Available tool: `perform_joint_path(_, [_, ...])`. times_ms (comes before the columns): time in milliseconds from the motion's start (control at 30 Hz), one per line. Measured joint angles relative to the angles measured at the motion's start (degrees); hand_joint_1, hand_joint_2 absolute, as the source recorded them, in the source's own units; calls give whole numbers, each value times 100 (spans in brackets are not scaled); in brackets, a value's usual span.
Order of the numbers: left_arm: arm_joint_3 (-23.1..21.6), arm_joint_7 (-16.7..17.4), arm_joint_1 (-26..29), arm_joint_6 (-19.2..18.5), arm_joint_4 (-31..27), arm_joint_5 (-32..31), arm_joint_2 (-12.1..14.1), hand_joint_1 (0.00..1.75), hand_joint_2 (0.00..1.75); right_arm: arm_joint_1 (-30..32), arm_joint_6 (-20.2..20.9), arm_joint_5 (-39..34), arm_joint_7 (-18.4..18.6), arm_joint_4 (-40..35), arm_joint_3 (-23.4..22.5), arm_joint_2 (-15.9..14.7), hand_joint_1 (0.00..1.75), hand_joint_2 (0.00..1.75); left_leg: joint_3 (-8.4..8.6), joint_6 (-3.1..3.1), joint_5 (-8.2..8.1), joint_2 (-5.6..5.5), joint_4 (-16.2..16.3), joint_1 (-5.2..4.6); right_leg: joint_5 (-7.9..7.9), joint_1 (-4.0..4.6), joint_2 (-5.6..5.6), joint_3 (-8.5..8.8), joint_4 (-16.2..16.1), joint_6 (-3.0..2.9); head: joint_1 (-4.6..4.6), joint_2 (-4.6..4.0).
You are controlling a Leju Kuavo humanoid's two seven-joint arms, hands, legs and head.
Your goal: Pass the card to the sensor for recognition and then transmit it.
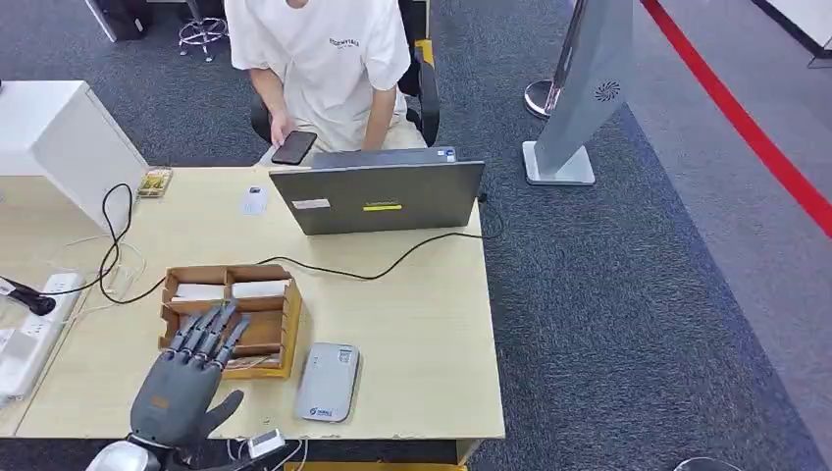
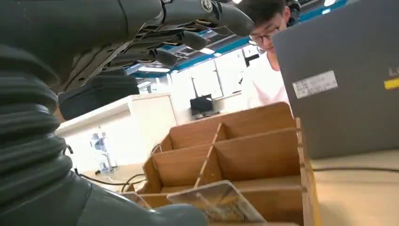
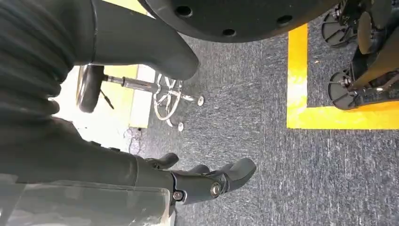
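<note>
The left hand [image 1: 186, 378] hovers with fingers spread, holding nothing, above the near compartments of the wooden box [image 1: 286, 329]. A patterned card [image 2: 221, 202] leans in the box's nearest slot. Just right lies the grey sensor [image 1: 328, 382], near the table's [image 1: 422, 324] front edge; its label is unreadable. The right hand [image 3: 207, 181] hangs over carpet, fingers extended, empty.

A card [image 2: 217, 201] with a worn, yellowish printed face lies tilted in the near compartment of the wooden divided box [image 1: 280, 329], its upper edge leaning toward the box's inner partition (its print is too blurred to read). White cards [image 1: 234, 289] lie flat in the two far compartments. The sensor [image 1: 328, 382], a flat silver-grey slab with rounded corners, lies flat on the table just beside the box, near the table's front edge.
</note>
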Motion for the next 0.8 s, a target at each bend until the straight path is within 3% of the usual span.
perform_joint_path(433, [-122, 118, -145, -203, 127, 59, 111, 0, 175, 1, 4, 101, -41, -9, -46, 2, 0, 175, 0, 0, 0, 0, 1, -1, 0, 0, 0, 0, 0, 0, 0, 0])
perform_joint_path(800, [-162, 286, -270, -170, 352, -105, -64, 0, 175, 1, 46, 162, -13, -28, -133, 2, 0, 175, 1, 0, 0, 0, 1, -1, 0, 0, 0, 0, 0, 0, 0, 0])
